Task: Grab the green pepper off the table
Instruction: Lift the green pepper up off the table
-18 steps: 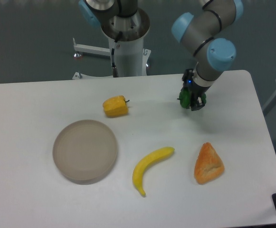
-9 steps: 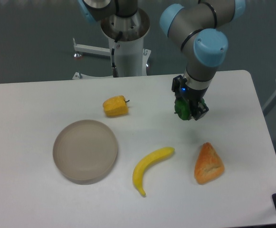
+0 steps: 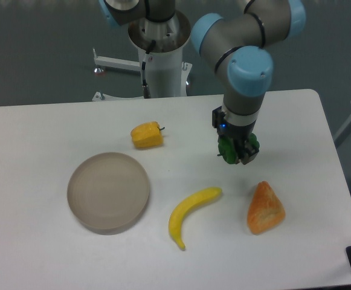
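My gripper (image 3: 235, 155) is shut on the green pepper (image 3: 228, 148), a small dark green glossy lump showing between the black fingers. It hangs over the white table (image 3: 42, 254), right of centre, above and left of the orange pastry. Most of the pepper is hidden by the fingers. I cannot tell how high above the tabletop it is.
A yellow-orange pepper (image 3: 147, 135) lies at the back centre. A round grey plate (image 3: 108, 191) sits at the left. A banana (image 3: 190, 213) lies front centre. An orange pastry (image 3: 265, 208) lies at the right. The arm's base column (image 3: 162, 60) stands behind the table.
The gripper has carried the green pepper forward and slightly left, away from the table's back edge towards the pastry. The arm's upper links have swung left.
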